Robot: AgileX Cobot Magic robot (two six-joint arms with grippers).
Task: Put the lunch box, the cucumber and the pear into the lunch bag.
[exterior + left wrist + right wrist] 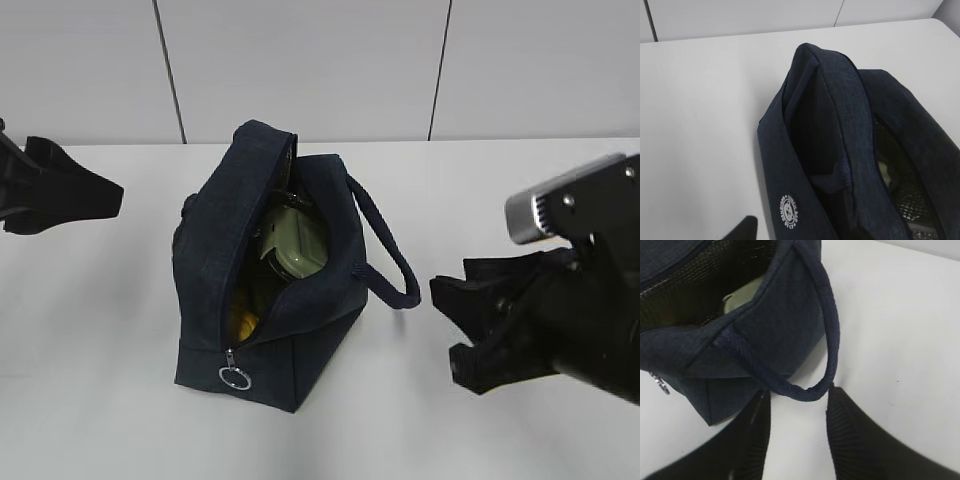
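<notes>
Nearest to us, our right gripper [462,322] hangs well above the white table [90,380] with its jaws spread and holding nothing. In the right wrist view the two dark fingers [852,435] stand apart on either side of the lowest bend of the loop handle [827,330], which droops just in front of them; we cannot tell whether a finger touches the strap.

Just beyond stands one lunch bag [265,270], navy and boxy, upright on the table between our two arms, its top zipper undone and the mouth gaping. One metal ring pull [235,377] hangs at the near lower end of the zipper.

Inside the mouth we count one lunch box [297,245], its pale green lid tilted against the far wall of the bag, and below it one patch of yellow [243,318] deep in the near end, which we take for the pear. We cannot make out the cucumber in any view. The foil lining [910,210] shows in the left wrist view, along with a round white logo [791,211] on the bag's outer side.

Farther off, our left gripper [100,195] is held well to the left of the bag, apart from it. Its jaws are parted, though only a dark tip shows at the bottom edge of the left wrist view.
</notes>
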